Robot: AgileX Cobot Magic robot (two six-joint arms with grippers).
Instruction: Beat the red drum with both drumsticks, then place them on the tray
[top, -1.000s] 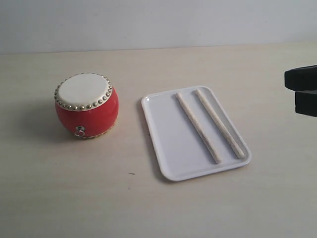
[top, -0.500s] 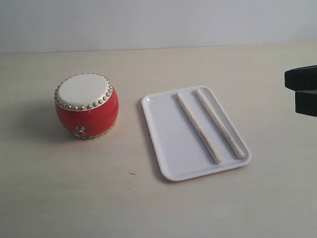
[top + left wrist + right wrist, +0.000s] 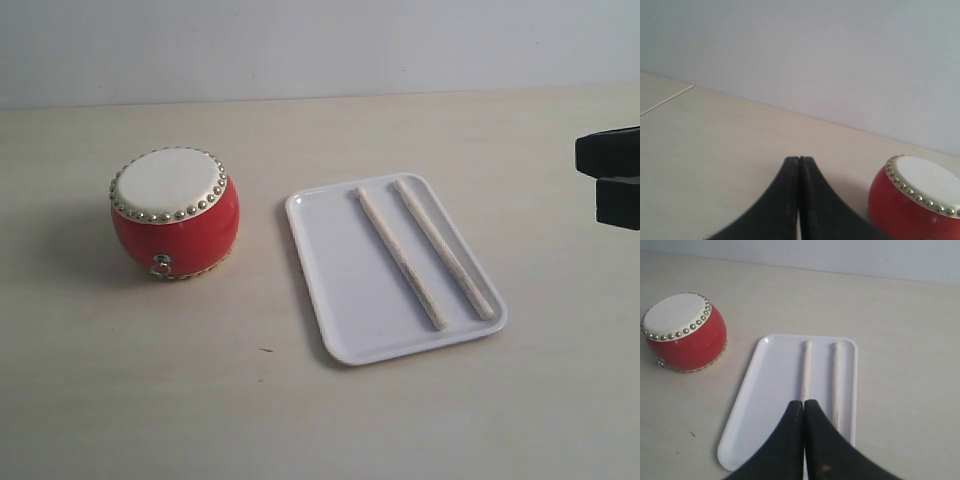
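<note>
The red drum (image 3: 175, 212) stands upright on the table at the left, cream skin up; the wrist views also show this drum (image 3: 685, 332) (image 3: 915, 200). To its right lies the white tray (image 3: 340, 260) (image 3: 775, 390). Both drumsticks rest side by side on its right half, one (image 3: 400, 258) (image 3: 806, 370) beside the other (image 3: 443, 248) (image 3: 836, 380). My right gripper (image 3: 804, 402) is shut and empty, raised off to the right of the tray; in the exterior view this right gripper (image 3: 582, 178) is at the right edge. My left gripper (image 3: 799, 159) is shut and empty, beside the drum.
The pale wooden table (image 3: 300, 420) runs back to a plain white wall (image 3: 320, 45). A small dark speck (image 3: 265, 350) marks the table to the left of the tray's near end.
</note>
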